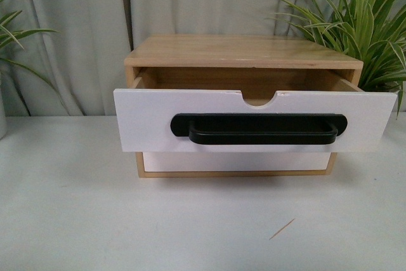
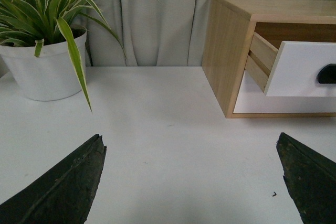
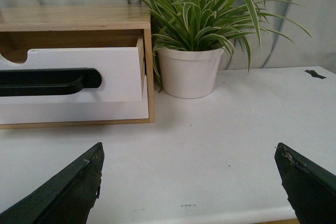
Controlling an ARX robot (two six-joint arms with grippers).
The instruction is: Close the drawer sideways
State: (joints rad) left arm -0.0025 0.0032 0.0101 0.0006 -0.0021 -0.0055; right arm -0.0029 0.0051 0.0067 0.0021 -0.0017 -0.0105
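Drawer (image 1: 149, 112): white front, sits in the upper bay of a light wood cabinet (image 1: 241, 51), pulled partly out toward the camera. Black bar handle (image 1: 259, 129) runs along the middle of the front; semicircular notch (image 1: 259, 98) is cut in the top edge. The left wrist view shows its wood side (image 2: 261, 59) standing out of the cabinet frame. The inside is hidden behind the front, so contents cannot be told.

Below it is a plain white drawer front (image 1: 235, 161), flush in the cabinet frame.

The cabinet stands on a white table (image 1: 127, 220), near a grey curtain (image 1: 76, 30). A thin pale sliver (image 1: 282, 228) lies on the table in front of the cabinet.

Two white pots hold striped green plants: one pot (image 3: 189, 72) just beside the cabinet's right side, the other pot (image 2: 44, 72) well apart on the left.

Left gripper (image 2: 189, 182): dark fingers (image 2: 68, 187) spread wide, holding nothing, above bare table, well short of the cabinet's left corner.

Right gripper (image 3: 189, 182): fingers (image 3: 68, 192) likewise spread wide, holding nothing, over the table in front of the right pot, apart from the drawer.
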